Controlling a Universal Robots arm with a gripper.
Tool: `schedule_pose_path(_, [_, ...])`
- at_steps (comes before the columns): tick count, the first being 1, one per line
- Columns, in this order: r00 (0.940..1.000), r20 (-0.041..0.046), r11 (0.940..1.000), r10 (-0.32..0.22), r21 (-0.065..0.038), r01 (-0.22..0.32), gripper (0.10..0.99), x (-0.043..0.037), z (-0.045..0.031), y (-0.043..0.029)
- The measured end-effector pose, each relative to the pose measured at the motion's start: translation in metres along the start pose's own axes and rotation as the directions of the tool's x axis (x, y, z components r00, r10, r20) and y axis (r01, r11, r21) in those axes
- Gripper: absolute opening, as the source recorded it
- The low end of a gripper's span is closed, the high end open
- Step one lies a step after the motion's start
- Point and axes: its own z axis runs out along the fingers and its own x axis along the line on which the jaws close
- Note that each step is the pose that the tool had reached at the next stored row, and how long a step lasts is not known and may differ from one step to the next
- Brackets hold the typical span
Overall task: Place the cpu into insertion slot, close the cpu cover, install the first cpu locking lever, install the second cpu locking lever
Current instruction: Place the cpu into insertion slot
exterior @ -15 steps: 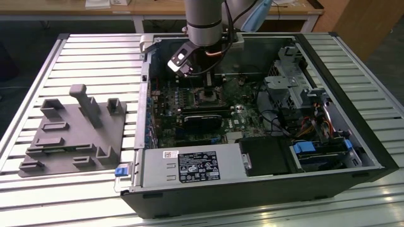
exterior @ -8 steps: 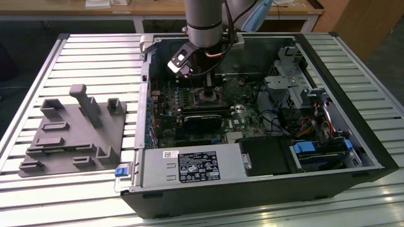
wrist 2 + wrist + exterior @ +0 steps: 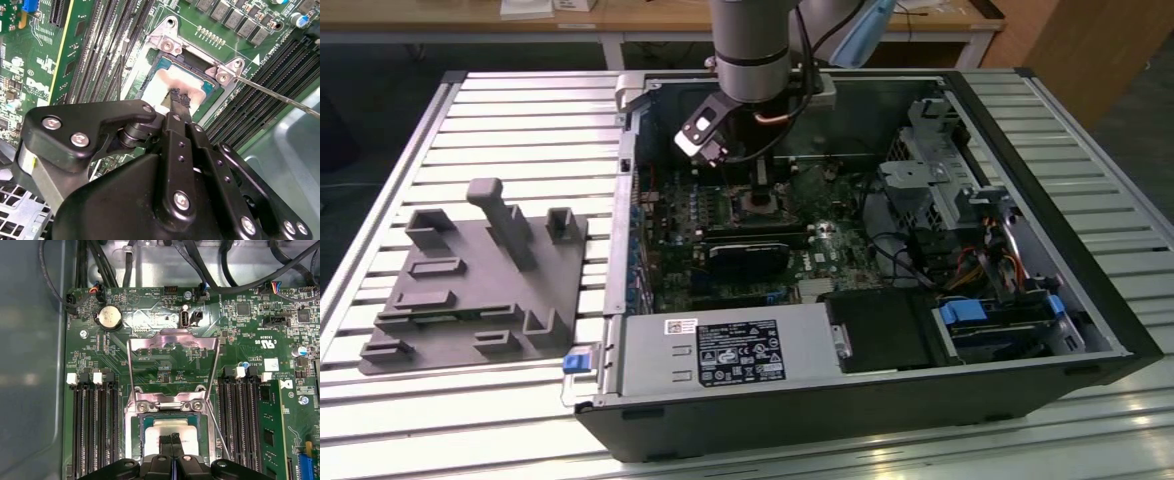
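Observation:
The cpu point(image 3: 172, 429) lies flat in the insertion slot point(image 3: 134, 429), its pale metal face up. It also shows in the second wrist view as the cpu point(image 3: 162, 82). My gripper point(image 3: 172, 439) hangs right over it with the two black fingers pressed together, the tips touching or just above the cpu's face. The same shut gripper point(image 3: 180, 98) appears in the second wrist view. The cpu cover point(image 3: 172, 343) stands flipped open behind the slot. A thin wire lever point(image 3: 220, 432) sticks out beside the slot, unlatched. In the exterior view the arm reaches down into the open computer case over the insertion slot point(image 3: 758, 205).
Long black memory slots point(image 3: 95, 425) flank the socket on both sides. A black card point(image 3: 754, 255) sits in front of the socket, a power supply point(image 3: 720, 355) near the case front, and drive bays and cables point(image 3: 961, 200) on the exterior view's right. A grey fixture plate point(image 3: 467, 290) lies on the table.

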Motion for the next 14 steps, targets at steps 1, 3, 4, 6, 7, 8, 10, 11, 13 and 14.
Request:
schedule_pose_path(1, [1.0,0.0,1.0,0.0,0.0,0.0,0.106,0.0,0.0003,-0.0001])
schedule_pose_path(3, [1.0,0.0001,1.0,0.0,0.0,0.0,0.106,0.0,0.0007,-0.0001])
schedule_pose_path(4, [1.0,0.0,1.0,0.0,0.0,0.0,0.106,0.0,0.001,-0.0001])
schedule_pose_path(6, [1.0,0.0002,1.0,0.0,0.0,0.0,0.106,0.0,0.0015,-0.0002])
schedule_pose_path(7, [1.0,0.0004,1.0,0.0,0.0,0.0,0.106,0.0,0.0016,-0.0002])
schedule_pose_path(8, [1.0,0.0004,1.0,0.0,0.0,0.0,0.106,0.0,0.0017,-0.0003])
schedule_pose_path(10, [1.0,0.0002,1.0,0.0,0.0,0.0,0.106,0.0,0.0018,-0.0002])
schedule_pose_path(11, [1.0,0.0001,1.0,0.0,0.0,0.0,0.106,0.0,0.0019,-0.0002])
schedule_pose_path(13, [1.0,0.0001,1.0,0.0,0.0,0.0,0.106,0.0,0.0019,-0.0002])
schedule_pose_path(14, [1.0,0.0001,1.0,0.0,0.0,0.0,0.106,0.0,0.0019,-0.0002])
